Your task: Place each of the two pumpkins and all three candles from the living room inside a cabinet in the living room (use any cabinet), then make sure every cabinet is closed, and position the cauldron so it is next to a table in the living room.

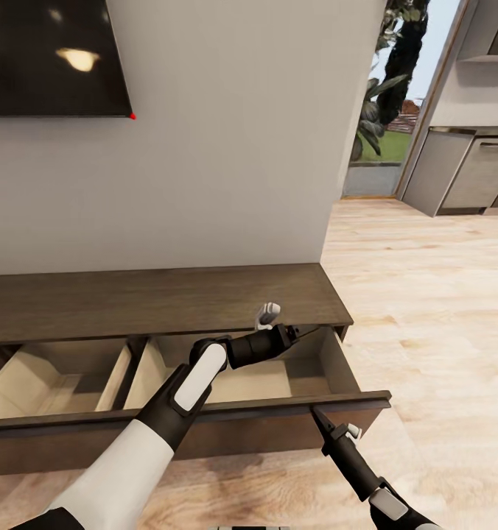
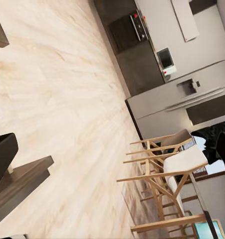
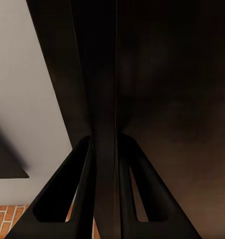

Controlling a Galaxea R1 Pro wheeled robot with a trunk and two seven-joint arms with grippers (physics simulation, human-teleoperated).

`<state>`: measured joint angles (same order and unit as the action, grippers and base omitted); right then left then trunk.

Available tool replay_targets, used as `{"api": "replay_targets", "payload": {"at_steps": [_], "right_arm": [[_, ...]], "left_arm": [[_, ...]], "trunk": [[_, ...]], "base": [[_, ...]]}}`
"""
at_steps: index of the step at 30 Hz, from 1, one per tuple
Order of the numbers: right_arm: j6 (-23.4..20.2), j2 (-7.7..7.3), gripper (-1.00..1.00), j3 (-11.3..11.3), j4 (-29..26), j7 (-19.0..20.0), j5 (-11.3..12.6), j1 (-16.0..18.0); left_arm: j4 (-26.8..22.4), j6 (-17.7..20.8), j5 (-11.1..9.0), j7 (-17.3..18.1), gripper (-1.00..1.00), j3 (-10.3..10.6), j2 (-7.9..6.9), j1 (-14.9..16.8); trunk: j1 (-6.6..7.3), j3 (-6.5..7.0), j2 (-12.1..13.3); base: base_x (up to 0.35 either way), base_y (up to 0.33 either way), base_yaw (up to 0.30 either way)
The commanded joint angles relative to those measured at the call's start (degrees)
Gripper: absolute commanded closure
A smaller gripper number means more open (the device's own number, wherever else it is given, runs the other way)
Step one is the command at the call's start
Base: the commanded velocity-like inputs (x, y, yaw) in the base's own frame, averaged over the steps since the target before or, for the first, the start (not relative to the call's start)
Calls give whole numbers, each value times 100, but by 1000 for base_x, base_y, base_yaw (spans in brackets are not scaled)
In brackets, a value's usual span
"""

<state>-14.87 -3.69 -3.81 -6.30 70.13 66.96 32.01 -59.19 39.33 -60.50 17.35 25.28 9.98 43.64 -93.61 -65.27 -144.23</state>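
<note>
The long dark-brown cabinet (image 1: pixel 160 298) stands against the wall with two drawers pulled out, showing beige insides. My left gripper (image 1: pixel 304 335) reaches over the right drawer (image 1: pixel 337 364) near its back right corner and looks open; nothing shows between its fingers. A corner of the cabinet (image 2: pixel 22 186) shows in the left wrist view. My right gripper (image 1: pixel 317 416) is closed on the top edge of that drawer's front. In the right wrist view its fingers (image 3: pixel 105 149) are on either side of the dark wood. The pumpkins, candles, cauldron and coffee table are out of view.
A black TV (image 1: pixel 50 55) hangs above the cabinet. Light wood floor (image 1: pixel 426 294) runs right toward a doorway (image 1: pixel 385 110) and grey kitchen cupboards (image 1: pixel 470 173). Wooden stools (image 2: pixel 167 169) and kitchen units (image 2: pixel 142 55) show in the left wrist view.
</note>
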Motion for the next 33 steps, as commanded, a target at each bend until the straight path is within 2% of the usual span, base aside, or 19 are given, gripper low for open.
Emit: {"api": "replay_targets", "payload": {"at_steps": [1,9,16,33], "right_arm": [[-42,-1,100,-465,23,2,1,-4],[-37,-1,100,-472,23,1,1,-3],[-27,-1,100,-480,23,0,1,-4],[-25,-1,100,-487,23,3,1,-4]], "left_arm": [[4,23,-14,10,-100,-2,2,5],[4,19,-14,6,-100,2,2,5],[4,22,-14,13,-100,0,2,5],[4,19,-14,9,-100,3,2,5]], "trunk": [[0,-6,-1],[0,-6,-1],[0,-6,-1],[0,-6,-1]], "base": [[0,0,0],[-13,0,0],[-150,0,0],[-14,0,0]]}}
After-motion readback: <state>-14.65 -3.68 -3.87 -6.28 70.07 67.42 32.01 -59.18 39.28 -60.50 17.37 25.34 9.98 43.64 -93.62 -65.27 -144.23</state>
